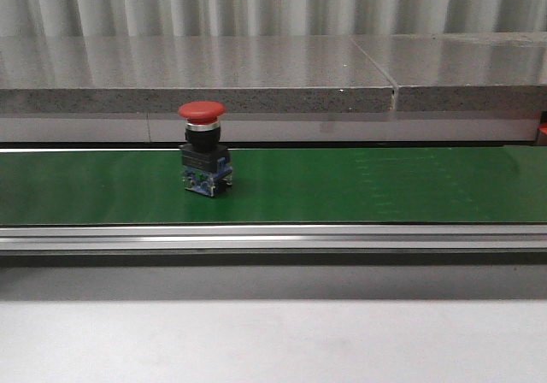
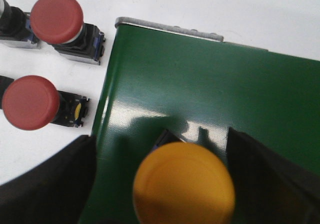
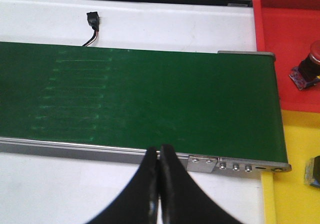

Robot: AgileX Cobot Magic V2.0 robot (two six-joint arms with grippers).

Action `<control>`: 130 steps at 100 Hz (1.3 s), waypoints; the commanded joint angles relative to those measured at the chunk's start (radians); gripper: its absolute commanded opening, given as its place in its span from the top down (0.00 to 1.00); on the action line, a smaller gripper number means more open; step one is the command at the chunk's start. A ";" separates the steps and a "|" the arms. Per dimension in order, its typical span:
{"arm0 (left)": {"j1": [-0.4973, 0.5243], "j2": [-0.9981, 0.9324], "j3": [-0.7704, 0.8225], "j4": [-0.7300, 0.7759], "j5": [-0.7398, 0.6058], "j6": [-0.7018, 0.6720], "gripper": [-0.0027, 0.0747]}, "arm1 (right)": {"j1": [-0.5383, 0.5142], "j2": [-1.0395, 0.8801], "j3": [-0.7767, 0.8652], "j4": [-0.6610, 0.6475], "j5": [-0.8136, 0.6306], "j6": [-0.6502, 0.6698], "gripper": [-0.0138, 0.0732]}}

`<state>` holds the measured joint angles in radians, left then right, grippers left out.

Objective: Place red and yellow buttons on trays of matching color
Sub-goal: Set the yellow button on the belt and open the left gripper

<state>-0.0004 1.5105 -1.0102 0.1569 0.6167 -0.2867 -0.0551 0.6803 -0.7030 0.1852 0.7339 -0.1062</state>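
In the left wrist view we are seeing a yellow mushroom-capped push button (image 2: 184, 183) sitting between the two black fingers (image 2: 47, 184) of the left gripper (image 2: 165, 184). The fingers are flanking it closely on both sides, but we cannot tell whether they are touching it. Its round cap is facing the camera, so its long axis is running straight toward the lens, over the green conveyor belt (image 2: 210, 94). Beside the belt, two red mushroom-capped push buttons (image 2: 56, 18) (image 2: 30, 102) are lying on the white tabletop (image 2: 280, 14).

In the front view, another red-capped push button (image 1: 203, 148) is standing upright on the belt, cap up, left of centre, with a grey stone ledge (image 1: 256, 79) behind it.

The right gripper's (image 3: 159, 156) fingers are pressed together, holding nothing, hovering at the belt's near edge. Past the belt's end a red tray (image 3: 280, 44) is carrying a red-capped button (image 3: 307, 69) lying tilted, next to a yellow tray (image 3: 295, 164).
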 commanded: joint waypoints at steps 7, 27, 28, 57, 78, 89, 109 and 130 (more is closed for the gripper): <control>-0.009 -0.048 -0.027 -0.023 -0.021 0.034 0.16 | 0.001 -0.003 -0.023 0.002 -0.056 -0.004 0.98; -0.074 -0.141 -0.027 -0.016 -0.025 0.044 0.16 | 0.001 -0.003 -0.023 0.002 -0.056 -0.004 0.98; -0.076 -0.149 -0.027 -0.016 -0.025 0.044 0.16 | 0.001 -0.003 -0.023 0.002 -0.056 -0.004 0.98; -0.145 -0.347 -0.018 0.005 -0.029 0.044 0.16 | 0.001 -0.003 -0.023 0.002 -0.056 -0.004 0.98; -0.175 -0.544 0.094 0.005 -0.102 0.044 0.16 | 0.001 -0.003 -0.023 0.002 -0.056 -0.004 0.98; -0.185 -0.664 0.185 0.005 -0.116 0.044 0.16 | 0.001 -0.003 -0.023 0.002 -0.056 -0.004 0.98; -0.186 -0.886 0.343 0.003 -0.116 0.044 0.17 | 0.001 -0.003 -0.023 0.002 -0.056 -0.004 0.98; -0.186 -1.083 0.473 0.003 -0.114 0.044 0.43 | 0.001 -0.003 -0.023 0.002 -0.056 -0.004 0.98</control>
<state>-0.1767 0.4777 -0.5474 0.1558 0.5744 -0.2411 -0.0551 0.6803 -0.7027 0.1852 0.7339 -0.1062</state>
